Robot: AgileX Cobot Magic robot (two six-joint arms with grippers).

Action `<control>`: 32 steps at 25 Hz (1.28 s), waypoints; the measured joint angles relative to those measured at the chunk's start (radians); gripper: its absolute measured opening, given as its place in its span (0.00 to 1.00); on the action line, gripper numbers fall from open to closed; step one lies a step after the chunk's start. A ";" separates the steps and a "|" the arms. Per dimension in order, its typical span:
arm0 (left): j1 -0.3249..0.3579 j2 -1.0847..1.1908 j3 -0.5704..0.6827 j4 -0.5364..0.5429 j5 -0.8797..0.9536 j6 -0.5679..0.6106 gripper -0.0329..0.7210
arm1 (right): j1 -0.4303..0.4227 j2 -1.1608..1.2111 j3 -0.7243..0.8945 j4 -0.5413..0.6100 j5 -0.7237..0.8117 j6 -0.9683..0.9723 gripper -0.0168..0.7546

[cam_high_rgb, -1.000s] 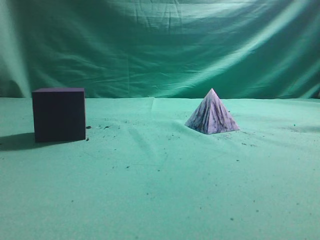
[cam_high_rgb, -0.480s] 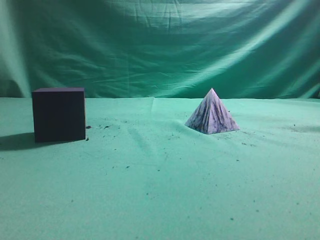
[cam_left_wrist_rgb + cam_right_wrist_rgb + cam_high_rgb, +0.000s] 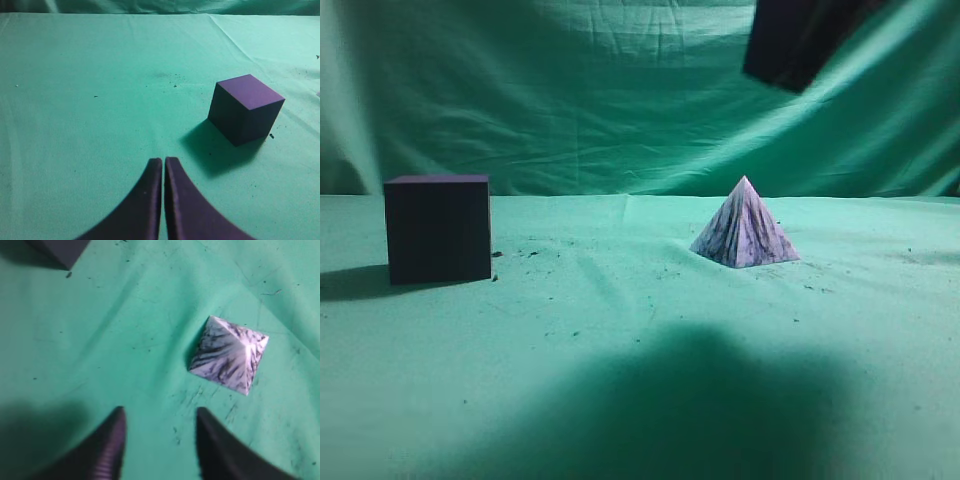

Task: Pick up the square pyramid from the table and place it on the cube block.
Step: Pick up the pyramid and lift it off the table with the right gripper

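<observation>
The square pyramid (image 3: 744, 227), pale lilac with dark marbled streaks, stands on the green table (image 3: 640, 340) right of centre. It also shows in the right wrist view (image 3: 229, 354), ahead and right of my open, empty right gripper (image 3: 160, 412). The dark right arm (image 3: 800, 35) hangs at the top of the exterior view, above the pyramid. The dark purple cube block (image 3: 438, 228) stands at the left. In the left wrist view the cube (image 3: 245, 107) is ahead and to the right of my shut, empty left gripper (image 3: 163, 161).
A wrinkled green cloth backdrop (image 3: 620, 100) hangs behind the table. A large dark shadow (image 3: 670, 410) lies on the cloth in the foreground. Small dark specks (image 3: 530, 252) are scattered between cube and pyramid.
The right arm has come into the exterior view at the top right, and a broad shadow has appeared on the foreground cloth. The cube and pyramid have not moved.
</observation>
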 joint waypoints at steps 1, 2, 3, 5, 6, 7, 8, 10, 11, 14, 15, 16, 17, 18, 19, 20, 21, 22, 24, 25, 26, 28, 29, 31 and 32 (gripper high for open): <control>0.000 0.000 0.000 0.000 0.000 0.000 0.04 | 0.000 0.033 -0.025 -0.005 0.008 0.002 0.42; 0.000 0.000 0.000 0.000 0.000 0.000 0.04 | 0.000 0.058 -0.049 -0.011 0.013 0.002 0.51; 0.000 0.000 0.000 0.000 0.000 0.000 0.04 | 0.000 0.082 -0.069 -0.016 0.017 0.002 0.60; 0.000 0.000 0.000 0.000 0.000 0.000 0.04 | 0.000 0.134 -0.113 -0.028 0.020 0.002 0.79; 0.000 0.000 0.000 0.000 0.000 0.000 0.04 | 0.000 0.153 -0.130 -0.032 0.020 0.002 0.84; 0.000 0.000 0.000 0.000 0.000 0.000 0.04 | 0.000 0.174 -0.149 -0.035 0.023 0.007 0.87; 0.000 0.000 0.000 0.000 0.000 0.000 0.04 | 0.000 0.195 -0.167 -0.036 0.029 0.013 0.86; 0.000 0.000 0.000 0.000 0.000 0.000 0.04 | 0.000 0.232 -0.200 -0.047 0.047 0.039 0.86; 0.000 0.000 0.000 0.000 0.000 0.000 0.04 | 0.000 0.253 -0.214 -0.056 0.058 0.056 0.86; 0.000 0.000 0.000 0.000 0.000 0.000 0.04 | 0.000 0.318 -0.269 -0.095 0.095 0.132 0.86; 0.000 0.000 0.000 0.000 0.000 0.000 0.04 | -0.002 0.341 -0.290 -0.107 0.110 0.157 0.86; 0.000 0.000 0.000 0.000 0.000 0.000 0.04 | -0.002 0.363 -0.310 -0.117 0.120 0.187 0.86; 0.000 0.000 0.000 0.000 0.000 0.000 0.04 | -0.008 0.382 -0.329 -0.122 0.129 0.209 0.86; 0.000 0.000 0.000 0.000 0.000 0.000 0.04 | -0.011 0.402 -0.342 -0.124 0.136 0.230 0.86; 0.000 0.000 0.000 0.000 0.000 0.000 0.04 | -0.011 0.402 -0.342 -0.124 0.136 0.230 0.86; 0.000 0.000 0.000 0.000 0.000 0.000 0.04 | -0.019 0.432 -0.366 -0.131 0.142 0.290 0.86; 0.000 0.000 0.000 0.000 0.000 0.000 0.04 | -0.019 0.446 -0.374 -0.135 0.144 0.325 0.86; 0.000 0.000 0.000 0.000 0.000 0.000 0.04 | -0.021 0.458 -0.378 -0.137 0.144 0.348 0.86; 0.000 0.000 0.000 0.000 0.000 0.000 0.04 | -0.021 0.473 -0.378 -0.137 0.146 0.383 0.79; 0.000 0.000 0.000 0.000 0.000 0.000 0.04 | -0.021 0.480 -0.378 -0.137 0.147 0.393 0.80; 0.000 0.000 0.000 0.000 0.000 0.000 0.04 | -0.021 0.485 -0.378 -0.137 0.147 0.397 0.80; 0.000 0.000 0.000 0.000 0.000 0.000 0.04 | -0.021 0.498 -0.382 -0.137 0.147 0.402 0.75; 0.000 0.000 0.000 0.000 0.000 0.000 0.04 | -0.021 0.505 -0.382 -0.139 0.144 0.404 0.74; 0.000 0.000 0.000 -0.002 0.000 0.000 0.04 | -0.021 0.520 -0.384 -0.150 0.139 0.410 0.75; 0.000 0.000 0.000 -0.002 0.000 0.000 0.04 | -0.021 0.530 -0.386 -0.160 0.138 0.417 0.75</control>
